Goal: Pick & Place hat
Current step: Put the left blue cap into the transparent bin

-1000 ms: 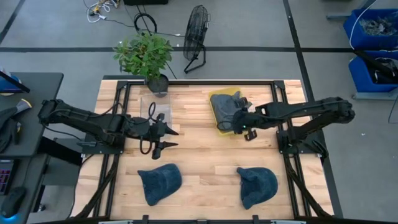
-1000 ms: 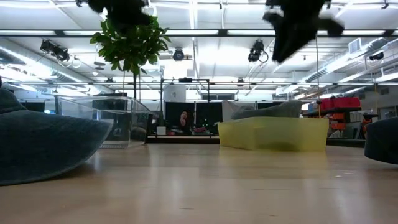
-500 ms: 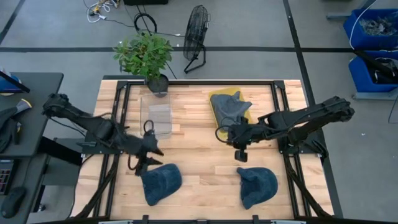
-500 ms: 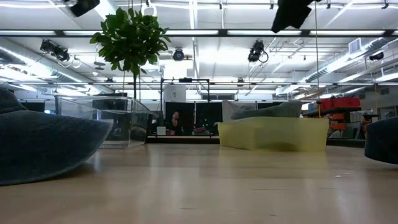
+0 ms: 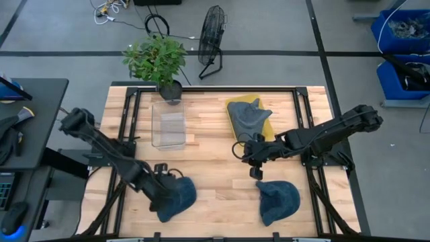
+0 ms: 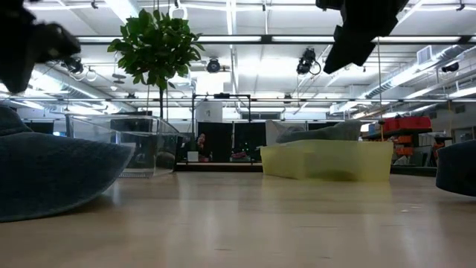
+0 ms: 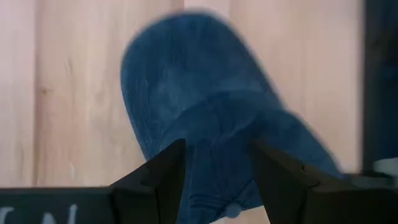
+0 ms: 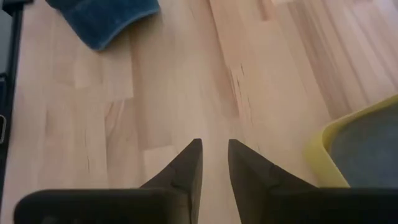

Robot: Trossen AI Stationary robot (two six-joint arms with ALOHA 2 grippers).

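Note:
Two blue hats lie on the table near its near edge: the left hat (image 5: 176,196) (image 6: 44,171) (image 7: 205,106) and the right hat (image 5: 278,200) (image 6: 457,167) (image 8: 106,15). A grey hat (image 5: 250,115) (image 6: 320,132) lies in the yellow bin (image 5: 236,126) (image 6: 327,160). My left gripper (image 5: 164,185) (image 7: 217,180) (image 6: 26,48) is open and hangs just above the left hat, its fingers on either side of the crown. My right gripper (image 5: 256,163) (image 8: 214,155) (image 6: 361,30) hovers above bare wood between the bin and the right hat, open by a narrow gap.
A clear plastic container (image 5: 168,128) (image 6: 141,145) stands at the far left, with a potted plant (image 5: 158,60) (image 6: 155,45) behind it. Bare wood lies between the two blue hats. A fan stands on the floor beyond the table's far edge.
My left arm has swung from beside the clear container toward the near edge and come down over the left blue hat. My right arm has drawn away from the yellow bin toward the near edge, closer to the right blue hat. No hat has moved.

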